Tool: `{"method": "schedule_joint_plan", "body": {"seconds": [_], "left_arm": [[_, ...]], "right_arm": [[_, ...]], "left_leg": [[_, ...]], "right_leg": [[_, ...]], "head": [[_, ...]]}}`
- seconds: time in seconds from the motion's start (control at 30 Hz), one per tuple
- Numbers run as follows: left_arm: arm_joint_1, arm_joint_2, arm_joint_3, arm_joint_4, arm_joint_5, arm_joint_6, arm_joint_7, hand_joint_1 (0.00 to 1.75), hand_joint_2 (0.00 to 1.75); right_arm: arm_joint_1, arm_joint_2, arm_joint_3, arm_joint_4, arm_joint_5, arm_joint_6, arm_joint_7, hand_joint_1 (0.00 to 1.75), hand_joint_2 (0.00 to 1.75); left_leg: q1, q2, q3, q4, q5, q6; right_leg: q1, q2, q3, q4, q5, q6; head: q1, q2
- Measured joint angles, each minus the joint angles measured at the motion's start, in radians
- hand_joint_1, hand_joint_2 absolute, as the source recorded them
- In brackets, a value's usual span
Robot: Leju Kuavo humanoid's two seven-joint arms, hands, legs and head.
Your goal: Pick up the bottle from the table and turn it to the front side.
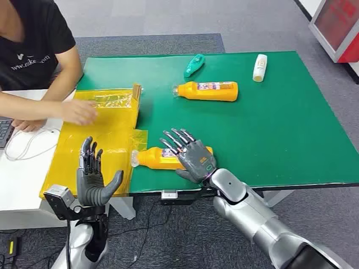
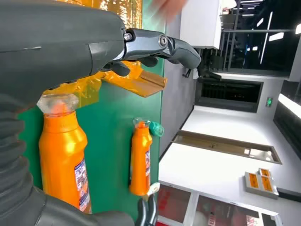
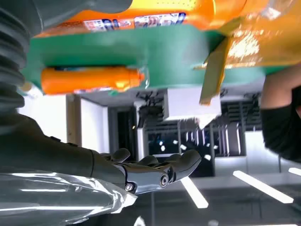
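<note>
An orange bottle [image 1: 157, 158] [image 2: 64, 155] [image 3: 142, 16] lies on its side near the front edge of the green table [image 1: 275, 123], its clear cap pointing left towards a yellow plastic bag. My right hand [image 1: 192, 157] [image 3: 142, 174] is over the bottle's bottom half, palm down, fingers spread and straight, not wrapped around it. Whether the palm touches it I cannot tell. My left hand [image 1: 91, 176] [image 2: 89, 47] stands upright and open in front of the table's left corner, holding nothing.
A second orange bottle [image 1: 209, 91] [image 2: 140, 157] [image 3: 92, 79] lies farther back, with a teal bottle [image 1: 194, 65] and a white bottle [image 1: 259, 67] beyond. A person at the left moves a hand [image 1: 78, 111] above the yellow bag [image 1: 106, 140].
</note>
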State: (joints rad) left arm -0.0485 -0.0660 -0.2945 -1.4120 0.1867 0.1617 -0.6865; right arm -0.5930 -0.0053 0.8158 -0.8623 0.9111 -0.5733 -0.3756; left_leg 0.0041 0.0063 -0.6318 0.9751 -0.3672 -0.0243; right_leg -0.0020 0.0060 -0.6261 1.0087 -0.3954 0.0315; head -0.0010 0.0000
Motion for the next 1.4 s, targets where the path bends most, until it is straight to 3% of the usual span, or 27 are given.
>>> {"method": "schedule_joint_plan", "body": {"seconds": [0.13,0.4,0.53,0.7,1.0,1.4], "left_arm": [[0.0,-0.001,0.0,-0.001,-0.002,-0.004,0.001,0.0,1.75],[0.0,-0.008,0.0,-0.002,-0.002,-0.032,-0.001,0.0,1.75],[0.0,-0.009,0.0,-0.002,-0.008,-0.04,-0.006,0.0,1.75],[0.0,-0.01,0.0,-0.002,-0.023,-0.039,-0.01,0.0,1.75],[0.015,-0.008,0.003,-0.027,-0.037,-0.033,-0.011,0.0,1.75],[0.016,-0.008,0.003,-0.032,-0.042,-0.041,-0.011,0.0,1.75]], "right_arm": [[-0.005,0.0,0.022,0.012,-0.059,0.073,-0.037,0.0,1.75],[-0.023,0.0,0.056,0.073,-0.268,0.383,-0.077,0.0,1.75],[-0.048,0.0,0.056,0.127,-0.319,0.453,-0.08,0.0,1.75],[-0.084,0.003,0.052,0.19,-0.356,0.461,-0.093,0.0,1.75],[-0.099,0.014,0.05,0.222,-0.288,0.319,-0.082,0.0,1.75],[-0.107,0.025,0.044,0.242,-0.322,0.382,-0.09,0.0,1.75]], "left_leg": [[0.0,0.0,0.0,0.0,0.0,0.0],[0.0,0.0,0.0,0.0,0.0,0.0],[0.0,0.0,0.0,0.0,0.0,0.0],[0.0,0.0,0.0,0.0,0.0,0.0],[0.0,0.0,0.0,0.0,0.0,0.0],[0.0,0.0,0.0,0.0,0.0,0.0]], "right_leg": [[0.0,0.0,0.0,0.0,0.0,0.0],[0.0,0.0,0.0,0.0,0.0,0.0],[0.0,0.0,0.0,0.0,0.0,0.0],[0.0,0.0,0.0,0.0,0.0,0.0],[0.0,0.0,0.0,0.0,0.0,0.0],[0.0,0.0,0.0,0.0,0.0,0.0]], "head": [[0.0,0.0],[0.0,0.0],[0.0,0.0],[0.0,0.0],[0.0,0.0],[0.0,0.0]]}}
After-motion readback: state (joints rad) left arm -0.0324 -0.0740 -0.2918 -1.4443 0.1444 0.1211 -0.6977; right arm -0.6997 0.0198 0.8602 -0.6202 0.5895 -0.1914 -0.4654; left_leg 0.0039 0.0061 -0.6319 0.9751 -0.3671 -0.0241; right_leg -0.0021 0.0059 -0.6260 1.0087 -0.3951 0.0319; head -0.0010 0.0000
